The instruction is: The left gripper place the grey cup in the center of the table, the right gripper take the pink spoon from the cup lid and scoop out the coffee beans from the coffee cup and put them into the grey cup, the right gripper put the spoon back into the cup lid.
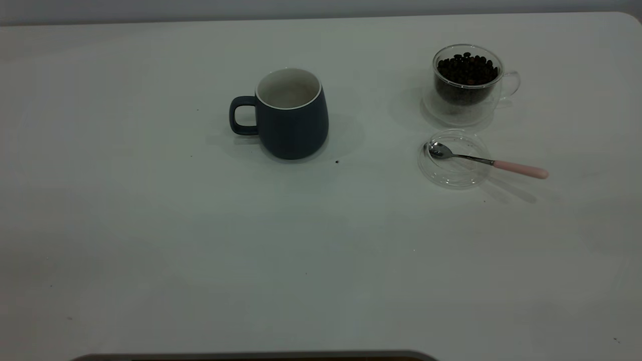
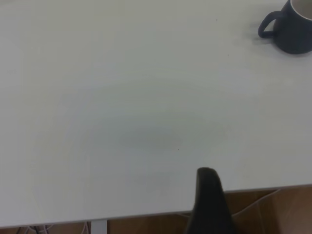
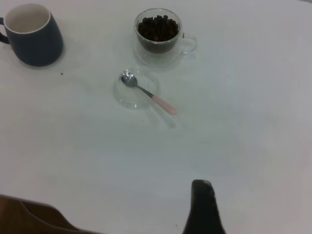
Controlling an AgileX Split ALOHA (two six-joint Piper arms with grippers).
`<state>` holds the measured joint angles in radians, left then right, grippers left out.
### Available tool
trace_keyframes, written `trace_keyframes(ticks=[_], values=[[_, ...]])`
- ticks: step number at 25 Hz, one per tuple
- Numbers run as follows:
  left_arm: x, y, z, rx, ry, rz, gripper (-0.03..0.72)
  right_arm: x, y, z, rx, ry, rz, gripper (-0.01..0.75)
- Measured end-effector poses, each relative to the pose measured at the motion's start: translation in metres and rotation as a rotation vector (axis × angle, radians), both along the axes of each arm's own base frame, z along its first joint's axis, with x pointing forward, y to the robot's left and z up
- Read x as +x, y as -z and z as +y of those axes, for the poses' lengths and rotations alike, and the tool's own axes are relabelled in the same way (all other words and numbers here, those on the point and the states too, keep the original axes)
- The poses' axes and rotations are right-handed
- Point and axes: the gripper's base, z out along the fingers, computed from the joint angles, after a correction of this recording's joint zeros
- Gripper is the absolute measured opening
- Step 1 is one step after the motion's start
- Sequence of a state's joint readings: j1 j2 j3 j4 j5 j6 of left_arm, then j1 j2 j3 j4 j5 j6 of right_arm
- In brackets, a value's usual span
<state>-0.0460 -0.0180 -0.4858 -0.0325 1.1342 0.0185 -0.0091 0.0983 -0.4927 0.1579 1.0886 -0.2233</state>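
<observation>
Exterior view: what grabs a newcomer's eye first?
The grey cup stands out, upright and empty near the middle of the table, handle toward the left arm's side. Toward the right arm's side, the coffee cup is full of coffee beans; beside it, the pink spoon rests its bowl in the cup lid.

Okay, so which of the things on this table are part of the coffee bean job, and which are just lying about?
Part of the job:
grey cup
coffee cup
coffee beans
cup lid
pink spoon, bowl resting in the lid
table

Just lying about:
only a few tiny dark specks on the table
</observation>
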Motion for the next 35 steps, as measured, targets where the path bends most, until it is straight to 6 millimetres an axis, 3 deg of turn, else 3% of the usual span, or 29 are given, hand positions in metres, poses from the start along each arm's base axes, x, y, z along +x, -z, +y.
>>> trace_keyframes(ticks=[6, 12, 35], values=[[0.000, 0.000, 0.000, 0.000, 0.000, 0.000, 0.586, -0.010, 0.002, -0.004, -0.041, 0.031, -0.038, 0.591], [0.000, 0.000, 0.000, 0.000, 0.000, 0.000, 0.586, -0.011, 0.007, -0.009, -0.022, 0.112, -0.005, 0.591], [0.000, 0.000, 0.000, 0.000, 0.000, 0.000, 0.586, -0.010, 0.009, -0.010, -0.019, 0.124, 0.000, 0.591]])
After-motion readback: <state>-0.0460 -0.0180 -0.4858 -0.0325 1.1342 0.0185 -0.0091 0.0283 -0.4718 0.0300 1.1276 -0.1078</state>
